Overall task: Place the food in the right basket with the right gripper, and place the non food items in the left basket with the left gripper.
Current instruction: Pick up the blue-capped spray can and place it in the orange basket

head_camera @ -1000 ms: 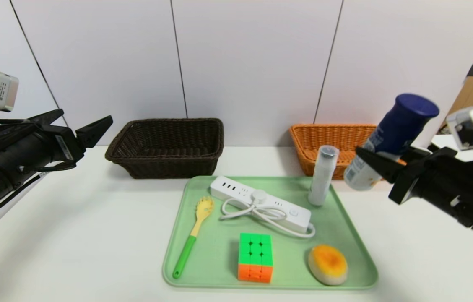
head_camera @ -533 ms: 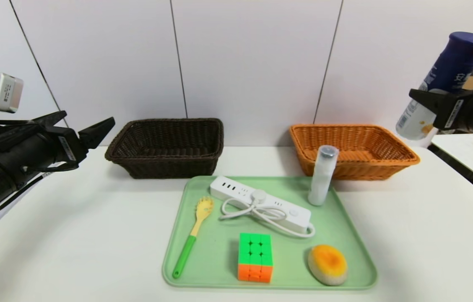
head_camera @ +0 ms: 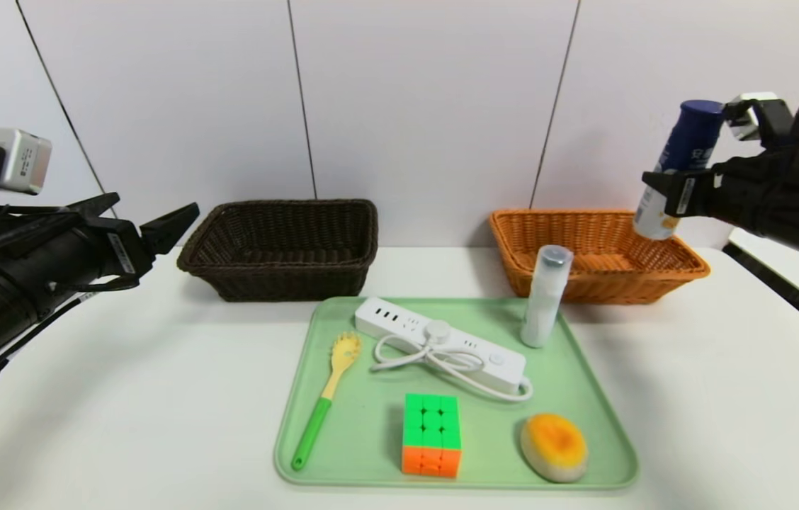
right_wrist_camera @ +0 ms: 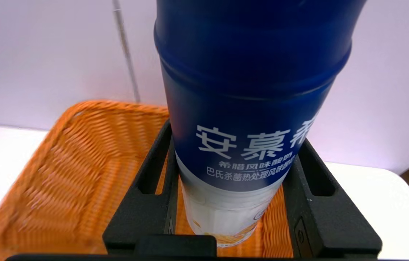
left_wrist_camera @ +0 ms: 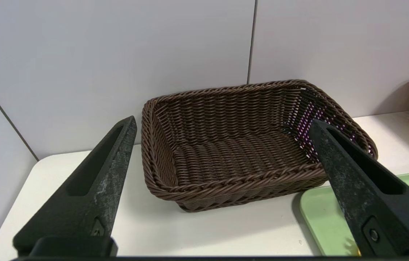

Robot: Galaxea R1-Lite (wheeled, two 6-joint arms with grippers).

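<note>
The head view looks forward and down across the white table (head_camera: pixel 123 397). The left wrist view faces the dark brown wicker basket (left_wrist_camera: pixel 248 145) closely, the right wrist view the light orange-tan wicker basket (right_wrist_camera: pixel 63 174); both baskets show in the head view.

We see the blue-capped white bottle (head_camera: pixel 676 166) upright above the orange-tan basket (head_camera: pixel 594 273), bun (head_camera: pixel 554 447), cube (head_camera: pixel 431 433), spoon (head_camera: pixel 325 400), power strip (head_camera: pixel 442 343), tube (head_camera: pixel 545 296) nearby, dark brown basket (head_camera: pixel 282 248) empty.
</note>
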